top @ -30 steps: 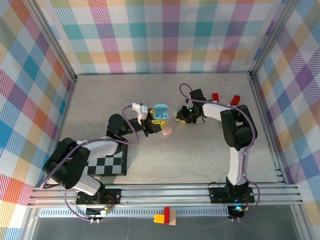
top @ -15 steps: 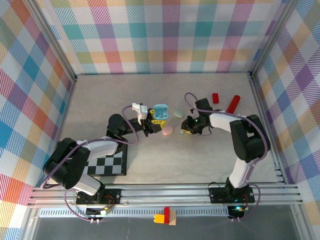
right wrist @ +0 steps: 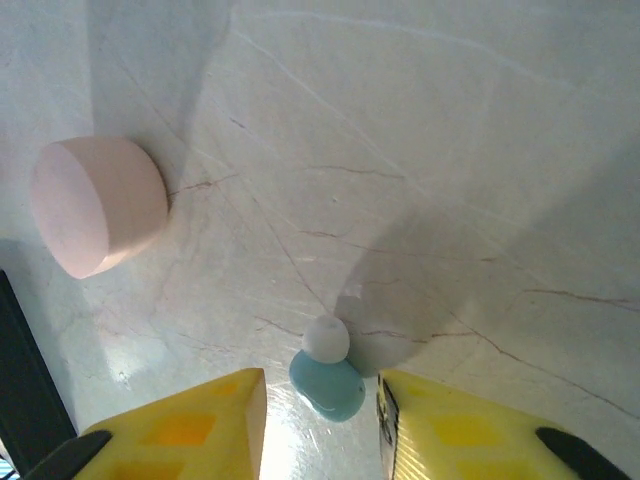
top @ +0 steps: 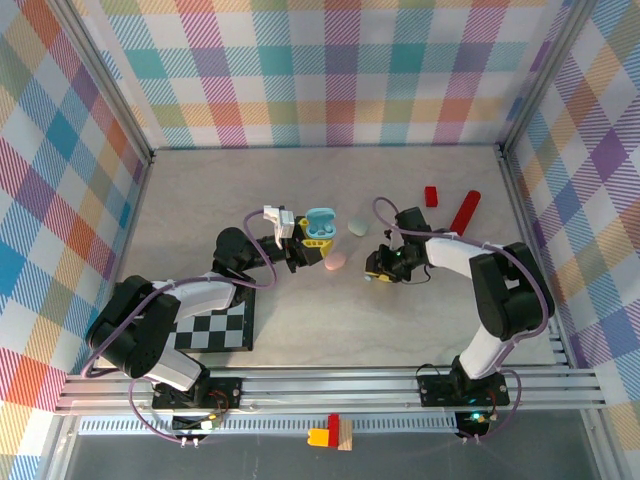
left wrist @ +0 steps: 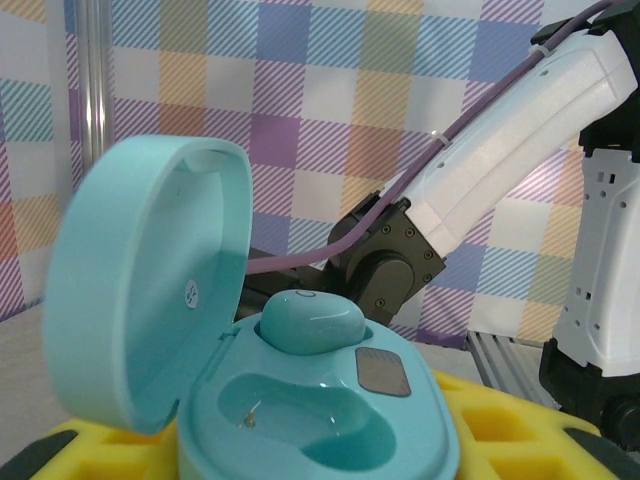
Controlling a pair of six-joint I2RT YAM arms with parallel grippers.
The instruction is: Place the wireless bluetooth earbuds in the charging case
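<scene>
Charging case point(left wrist: 215, 385), teal with its lid standing open, is sitting pinched between the left gripper's point(top: 303, 243) yellow pads, one earbud point(left wrist: 310, 320) nesting inside. Right gripper's point(top: 378, 270) fingers point(right wrist: 200, 425) are standing slightly spread around a loose teal earbud point(right wrist: 328, 385) lying on the table point(right wrist: 450, 150).

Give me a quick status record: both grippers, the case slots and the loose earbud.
left gripper: shut on the charging case, lid open
case slots: seated earbud in the far one; near slot empty
right gripper: open, one finger on each side of the loose earbud, a gap on both sides
loose earbud: lying on the table
nearby: pink rounded block on the table, apart from the earbud
</scene>
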